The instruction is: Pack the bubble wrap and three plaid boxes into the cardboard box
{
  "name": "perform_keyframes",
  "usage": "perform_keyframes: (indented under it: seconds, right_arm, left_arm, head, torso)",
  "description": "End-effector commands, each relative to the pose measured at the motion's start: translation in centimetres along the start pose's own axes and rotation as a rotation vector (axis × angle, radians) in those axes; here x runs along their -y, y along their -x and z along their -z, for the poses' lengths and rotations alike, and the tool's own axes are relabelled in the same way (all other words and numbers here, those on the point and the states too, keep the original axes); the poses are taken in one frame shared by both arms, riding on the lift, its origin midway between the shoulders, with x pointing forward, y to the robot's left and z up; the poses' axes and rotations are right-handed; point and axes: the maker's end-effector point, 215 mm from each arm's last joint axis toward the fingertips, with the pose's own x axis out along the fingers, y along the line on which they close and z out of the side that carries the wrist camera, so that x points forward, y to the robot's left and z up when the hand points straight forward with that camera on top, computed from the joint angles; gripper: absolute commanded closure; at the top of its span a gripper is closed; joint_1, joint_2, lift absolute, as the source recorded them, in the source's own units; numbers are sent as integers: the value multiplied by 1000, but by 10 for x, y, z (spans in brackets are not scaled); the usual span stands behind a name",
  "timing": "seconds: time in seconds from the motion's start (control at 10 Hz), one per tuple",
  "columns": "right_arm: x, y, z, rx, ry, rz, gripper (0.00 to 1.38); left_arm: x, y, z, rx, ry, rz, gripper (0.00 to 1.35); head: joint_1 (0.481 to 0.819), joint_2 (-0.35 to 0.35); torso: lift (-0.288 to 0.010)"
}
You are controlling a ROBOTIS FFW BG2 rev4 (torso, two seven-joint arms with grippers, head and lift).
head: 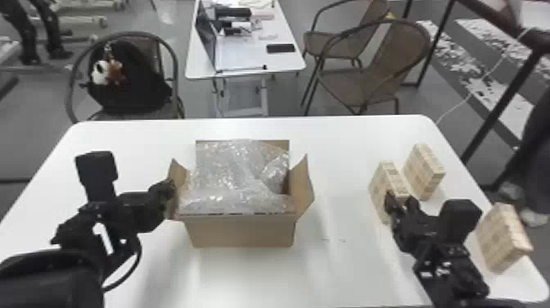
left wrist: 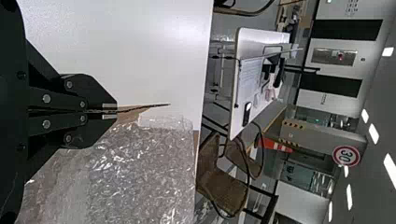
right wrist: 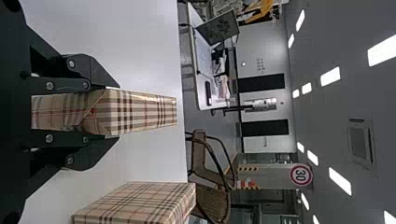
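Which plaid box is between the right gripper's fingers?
The leftmost plaid box in the head view, closest to the cardboard box; the other two stand outside the right gripper.

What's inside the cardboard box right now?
Bubble wrap fills most of the cardboard box, reaching up to its rim. Whatever lies beneath the wrap, including the box's floor, is covered and can't be told.

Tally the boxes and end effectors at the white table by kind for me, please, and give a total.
Cardboard box: 1
Plaid boxes: 3 (one in the right end effector, one beside it, one nearer the table's right corner)
End effectors: 2 (that one and the left end effector)
Total: 6
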Motion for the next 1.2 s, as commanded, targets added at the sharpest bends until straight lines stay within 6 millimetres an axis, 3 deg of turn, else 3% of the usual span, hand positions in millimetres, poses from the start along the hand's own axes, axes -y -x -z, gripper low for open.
perform_keyframes:
  seconds: [0.0,0.2,0.4,0.6,0.7,0.8,1.1]
  right_arm:
    - [-26,1,-36,55,-53,-63,1125]
    - [-88,7,-116,118,-85,-221,1125]
    - [-138,2,-181,128,-87,-388,1127]
    - [-184,2,-220,157,-46,-514,1127]
    - [-209,-4,-213,147,-87,-544,1127]
    - [-234,-13,-189,100,-198,-574,1125]
    - [-283,-20,-158,-13,-314,-662,1127]
  left_arm:
    - [1,0,1,0,4,2,1216]
    - [1,0,0,3,3,0,1216]
    - [0,0,0,3,3,-1,1216]
    - [7,-5,0,-1,-1,10,1216]
    - [8,-7,0,-3,-8,11,1216]
    - [10,-8,0,-6,-12,12,1216]
    - [12,-11,2,-17,-17,8,1216]
  head:
    - [695,8]
    - [695,33]
    - [695,95]
    - [695,139]
    - [695,155]
    - [688,175]
    - [695,232]
  torso:
    - [-92]
    - [-92]
    - [-92]
    - [-92]
    - [-92]
    - [-92]
    - [-92]
